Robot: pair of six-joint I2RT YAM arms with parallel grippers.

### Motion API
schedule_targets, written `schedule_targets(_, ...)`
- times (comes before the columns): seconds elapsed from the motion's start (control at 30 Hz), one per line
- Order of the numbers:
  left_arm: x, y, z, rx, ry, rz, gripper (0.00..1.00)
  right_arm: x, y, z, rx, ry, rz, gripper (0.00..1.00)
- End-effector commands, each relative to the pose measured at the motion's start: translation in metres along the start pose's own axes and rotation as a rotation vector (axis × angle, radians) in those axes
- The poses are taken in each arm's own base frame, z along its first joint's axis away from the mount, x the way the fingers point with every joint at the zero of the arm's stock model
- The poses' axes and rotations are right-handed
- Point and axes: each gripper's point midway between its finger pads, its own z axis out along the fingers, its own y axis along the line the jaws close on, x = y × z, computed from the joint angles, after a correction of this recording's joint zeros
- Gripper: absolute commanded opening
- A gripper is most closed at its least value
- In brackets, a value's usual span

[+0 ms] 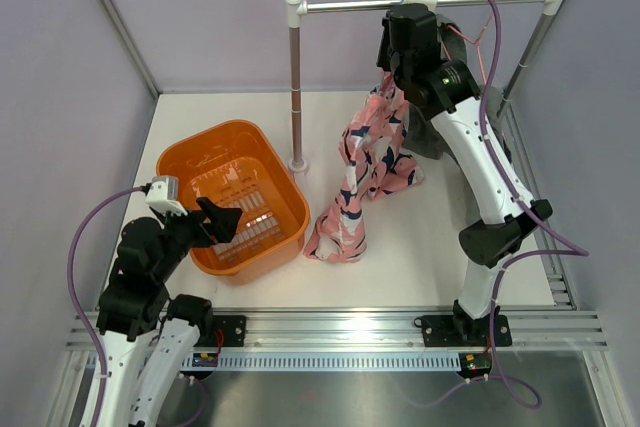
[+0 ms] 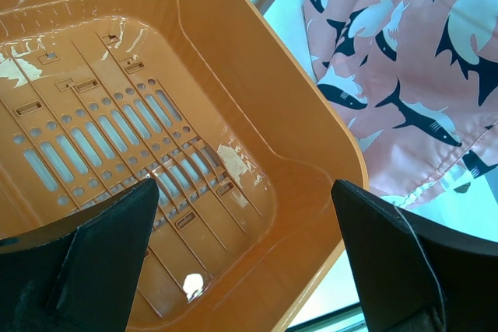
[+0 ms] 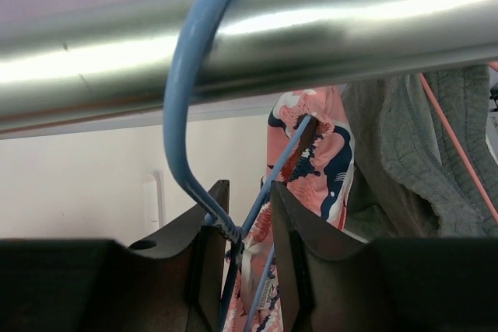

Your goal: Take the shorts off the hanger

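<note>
The pink shark-print shorts (image 1: pixel 372 162) hang from a blue wire hanger (image 3: pixel 185 106) hooked over the metal rail (image 1: pixel 440 1), their lower end trailing on the table. In the right wrist view the shorts (image 3: pixel 311 153) show just behind the hanger's neck. My right gripper (image 1: pixel 403 65) is up at the rail. Its jaws (image 3: pixel 249 192) stand narrow around the hanger's twisted neck, the left finger against the wire and a small gap on the other side. My left gripper (image 1: pixel 224 220) hovers wide open over the orange basket (image 1: pixel 196 147), nothing between its fingers (image 2: pixel 245 192).
A grey garment (image 3: pixel 405 161) hangs on a pink-orange hanger right of the shorts. The rack's left pole (image 1: pixel 296 87) stands beside the basket. In the left wrist view the basket wall (image 2: pixel 311 114) and the shorts' hem (image 2: pixel 420 91) lie side by side.
</note>
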Motion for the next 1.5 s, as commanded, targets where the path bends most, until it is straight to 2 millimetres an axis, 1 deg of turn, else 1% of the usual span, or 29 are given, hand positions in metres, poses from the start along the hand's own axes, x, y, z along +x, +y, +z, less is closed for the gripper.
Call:
schedule_targets(0.0,-0.012,-0.006,-0.002,0.021,-0.052,0.002,0.99,-0.011,0.003,-0.005,0.013,-0.036,0.017,0.29)
schedule_targets(0.07,-0.012,-0.005,-0.002,0.020,-0.054,0.003,0.99,-0.012,0.002,-0.006,0.014,-0.035,0.009,0.22)
schedule_targets(0.1,-0.012,-0.005,-0.002,0.019,-0.053,0.002,0.99,-0.011,0.004,-0.005,0.012,-0.032,0.004,0.15)
schedule_targets(0.23,-0.012,-0.005,-0.002,0.020,-0.054,0.002,0.99,-0.014,0.003,-0.008,0.005,-0.040,-0.017,0.00)
schedule_targets(0.47,-0.012,-0.006,-0.002,0.021,-0.054,0.002,0.99,-0.038,-0.006,-0.029,-0.001,-0.102,-0.029,0.00)
schedule_targets(0.5,-0.012,-0.005,-0.002,0.020,-0.054,0.002,0.99,-0.048,-0.008,-0.039,-0.016,-0.124,-0.016,0.00)
schedule_targets(0.53,-0.012,-0.006,-0.002,0.021,-0.054,0.004,0.99,-0.049,-0.009,-0.042,-0.019,-0.127,-0.016,0.00)
schedule_targets(0.57,-0.012,-0.005,-0.002,0.020,-0.054,0.002,0.99,-0.058,-0.010,-0.052,-0.036,-0.151,0.001,0.00)
schedule_targets(0.67,-0.012,-0.005,-0.002,0.018,-0.055,0.004,0.99,-0.063,-0.011,-0.062,-0.061,-0.165,0.026,0.00)
schedule_targets(0.7,-0.012,-0.005,-0.002,0.019,-0.055,0.002,0.99,-0.070,-0.013,-0.072,-0.078,-0.184,0.040,0.00)
schedule_targets(0.73,-0.012,-0.005,-0.002,0.019,-0.055,0.002,0.99,-0.067,-0.012,-0.072,-0.083,-0.180,0.049,0.00)
schedule_targets(0.8,-0.012,-0.005,-0.002,0.019,-0.055,0.002,0.99,-0.074,-0.015,-0.085,-0.105,-0.203,0.067,0.00)
schedule_targets(0.87,-0.012,-0.005,-0.001,0.017,-0.052,0.002,0.99,-0.068,-0.016,-0.087,-0.112,-0.192,0.066,0.00)
schedule_targets(0.9,-0.012,-0.005,-0.001,0.017,-0.052,0.002,0.99,-0.069,-0.017,-0.092,-0.123,-0.193,0.068,0.00)
schedule_targets(0.93,-0.012,-0.005,-0.001,0.017,-0.051,0.002,0.99,-0.064,-0.017,-0.092,-0.126,-0.178,0.069,0.00)
schedule_targets(1.0,-0.012,-0.005,-0.001,0.014,-0.050,0.001,0.99,-0.061,-0.018,-0.102,-0.149,-0.168,0.073,0.00)
schedule_targets(1.03,-0.012,-0.005,-0.001,0.014,-0.050,0.001,0.99,-0.051,-0.019,-0.100,-0.152,-0.143,0.072,0.00)
schedule_targets(1.1,-0.012,-0.005,-0.001,0.018,-0.050,0.002,0.99,-0.049,-0.019,-0.113,-0.193,-0.139,0.086,0.00)
schedule_targets(1.13,-0.012,-0.005,-0.001,0.020,-0.051,0.003,0.99,-0.036,-0.018,-0.113,-0.203,-0.105,0.084,0.00)
schedule_targets(1.17,-0.012,-0.006,-0.002,0.025,-0.052,0.005,0.99,-0.031,-0.017,-0.117,-0.218,-0.088,0.086,0.00)
schedule_targets(1.2,-0.012,-0.009,-0.001,0.040,-0.048,0.012,0.99,-0.030,-0.016,-0.129,-0.263,-0.079,0.090,0.00)
schedule_targets(1.23,-0.012,-0.011,-0.002,0.050,-0.050,0.017,0.99,-0.012,-0.015,-0.131,-0.276,-0.024,0.088,0.00)
schedule_targets(1.27,-0.012,-0.012,-0.002,0.058,-0.051,0.027,0.99,-0.010,-0.012,-0.149,-0.345,-0.012,0.100,0.00)
schedule_targets(1.3,-0.012,-0.017,-0.003,0.089,-0.050,0.037,0.99,0.009,-0.010,-0.153,-0.376,0.043,0.107,0.00)
schedule_targets(1.33,-0.012,-0.020,-0.004,0.108,-0.051,0.046,0.99,0.018,-0.009,-0.163,-0.409,0.068,0.113,0.00)
schedule_targets(1.37,-0.013,-0.022,-0.005,0.120,-0.052,0.053,0.99,0.017,-0.011,-0.189,-0.470,0.058,0.132,0.00)
schedule_targets(1.4,-0.013,-0.024,-0.005,0.133,-0.054,0.058,0.99,0.022,-0.012,-0.201,-0.491,0.065,0.142,0.00)
schedule_targets(1.43,-0.015,-0.027,-0.006,0.139,-0.053,0.060,0.99,0.045,-0.014,-0.204,-0.489,0.118,0.145,0.00)
schedule_targets(1.47,-0.017,-0.030,-0.006,0.151,-0.052,0.055,0.99,0.044,-0.020,-0.227,-0.520,0.096,0.164,0.00)
